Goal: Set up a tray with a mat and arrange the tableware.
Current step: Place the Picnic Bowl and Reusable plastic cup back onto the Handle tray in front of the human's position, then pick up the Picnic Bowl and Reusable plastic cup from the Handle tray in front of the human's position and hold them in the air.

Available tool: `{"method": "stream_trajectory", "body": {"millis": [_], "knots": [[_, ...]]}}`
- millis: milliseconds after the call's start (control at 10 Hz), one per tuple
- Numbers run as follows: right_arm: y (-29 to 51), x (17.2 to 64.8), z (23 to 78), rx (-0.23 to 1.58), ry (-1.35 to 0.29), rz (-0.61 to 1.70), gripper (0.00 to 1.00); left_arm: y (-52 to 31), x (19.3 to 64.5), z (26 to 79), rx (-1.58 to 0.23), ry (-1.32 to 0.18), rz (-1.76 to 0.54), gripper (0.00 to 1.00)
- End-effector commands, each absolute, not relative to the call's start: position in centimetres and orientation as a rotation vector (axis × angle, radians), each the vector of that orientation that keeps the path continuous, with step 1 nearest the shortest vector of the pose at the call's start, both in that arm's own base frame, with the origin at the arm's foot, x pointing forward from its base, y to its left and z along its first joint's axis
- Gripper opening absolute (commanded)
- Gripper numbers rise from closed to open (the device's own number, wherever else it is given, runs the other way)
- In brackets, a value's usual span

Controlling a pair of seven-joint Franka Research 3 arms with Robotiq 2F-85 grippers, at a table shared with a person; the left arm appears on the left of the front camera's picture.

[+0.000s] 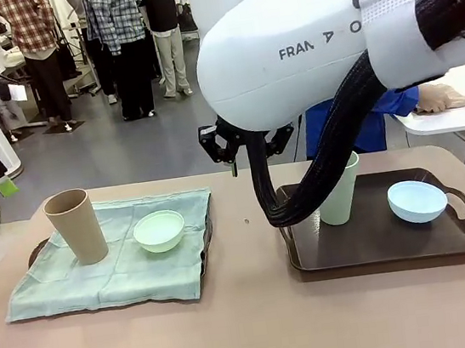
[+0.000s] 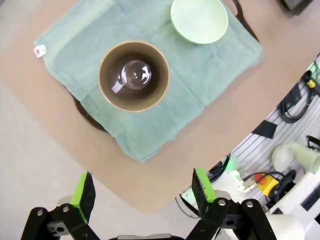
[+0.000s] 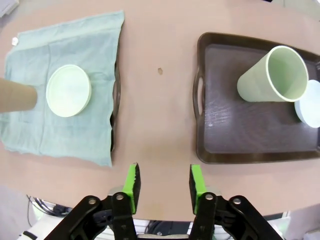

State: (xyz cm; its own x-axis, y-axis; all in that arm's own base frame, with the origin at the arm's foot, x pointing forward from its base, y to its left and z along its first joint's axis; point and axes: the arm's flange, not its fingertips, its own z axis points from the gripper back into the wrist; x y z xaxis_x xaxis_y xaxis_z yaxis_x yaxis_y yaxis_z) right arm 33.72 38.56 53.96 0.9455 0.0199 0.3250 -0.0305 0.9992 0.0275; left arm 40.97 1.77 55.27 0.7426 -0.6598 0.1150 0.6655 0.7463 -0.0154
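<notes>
The right arm (image 1: pixel 300 36) hangs bent over the middle of the tabletop (image 1: pixel 250 309), high above it. Two dark trays lie well apart. The left tray (image 1: pixel 37 251) is draped with a green mat (image 1: pixel 109 276); the right tray (image 1: pixel 380 249) is bare.

The tan cup (image 1: pixel 77 227) stands upright on the mat, long axis vertical and mouth up. The sage green cup (image 1: pixel 346 193) stands the same way on the right tray. The mint bowl (image 1: pixel 159 232) sits just beside the tan cup, and the light blue bowl (image 1: pixel 417 200) sits near the sage cup.

The left gripper (image 2: pixel 141 182) points down over the tabletop's edge, fingers spread wide and empty. The right gripper (image 3: pixel 164 174) also points down, fingers partly apart and grasping nothing.
</notes>
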Motion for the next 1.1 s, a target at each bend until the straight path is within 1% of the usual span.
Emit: {"method": "stream_trajectory", "body": {"millis": [0,100,200,300,400,500,1000], "knots": [[38.7,34.9,52.7,0.05,-0.315,0.012,0.69,1.8,41.2,54.6,-0.076,-0.108,-0.717,1.0],[38.7,35.2,52.5,0.062,-0.304,0.017,0.89,1.8,41.2,54.6,-0.076,-0.108,-0.717,1.0],[38.7,35.6,52.5,0.076,-0.304,0.016,0.73,1.8,41.2,54.6,-0.076,-0.108,-0.717,1.0],[38.7,35.9,52.3,0.079,-0.295,0.019,1.0,1.8,41.2,54.6,-0.076,-0.108,-0.717,1.0],[38.8,36.6,51.9,0.078,-0.279,0.036,0.93,1.8,41.2,54.6,-0.076,-0.108,-0.717,1.0],[38.6,35.5,52.2,0.049,-0.307,0.011,0.93,1.8,41.2,54.6,-0.076,-0.108,-0.717,1.0],[38.6,35.5,52.2,0.049,-0.307,0.011,0.93,1.8,41.2,54.6,-0.076,-0.108,-0.717,1.0]]}}
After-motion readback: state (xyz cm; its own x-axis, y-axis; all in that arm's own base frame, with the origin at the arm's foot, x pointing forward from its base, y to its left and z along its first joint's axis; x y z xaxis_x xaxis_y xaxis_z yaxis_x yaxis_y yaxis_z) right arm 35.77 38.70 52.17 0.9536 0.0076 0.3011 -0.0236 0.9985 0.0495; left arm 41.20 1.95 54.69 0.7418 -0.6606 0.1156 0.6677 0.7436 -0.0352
